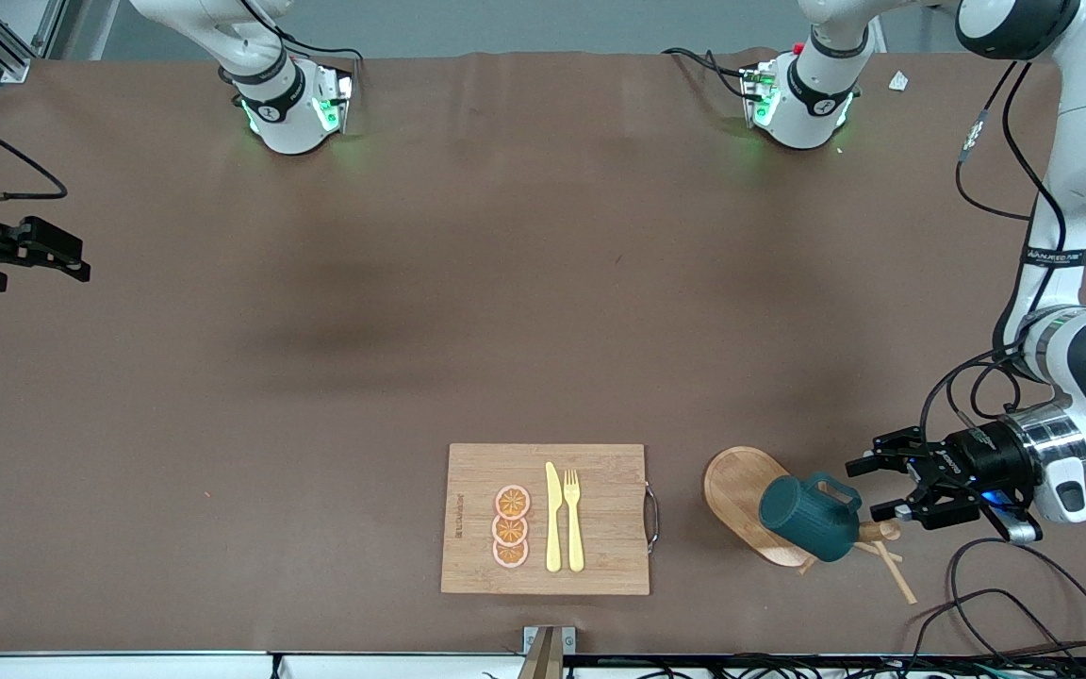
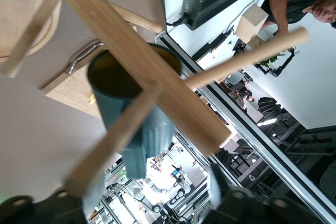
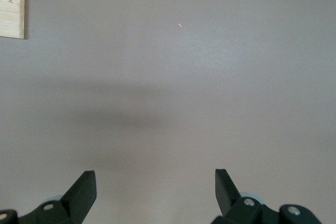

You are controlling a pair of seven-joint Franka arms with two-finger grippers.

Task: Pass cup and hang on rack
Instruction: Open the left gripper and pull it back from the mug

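Note:
The dark teal ribbed cup hangs on a peg of the light wooden rack, which stands near the front camera toward the left arm's end of the table. In the left wrist view the cup shows its yellowish-brown inside among the rack's post and pegs. My left gripper is open and empty, just beside the cup's handle, apart from it; it also shows in the left wrist view. My right gripper waits open and empty over bare table at the right arm's end, and shows in the right wrist view.
A rectangular bamboo cutting board with three orange slices, a yellow knife and a yellow fork lies beside the rack, toward the right arm's end. Black cables trail under the left arm.

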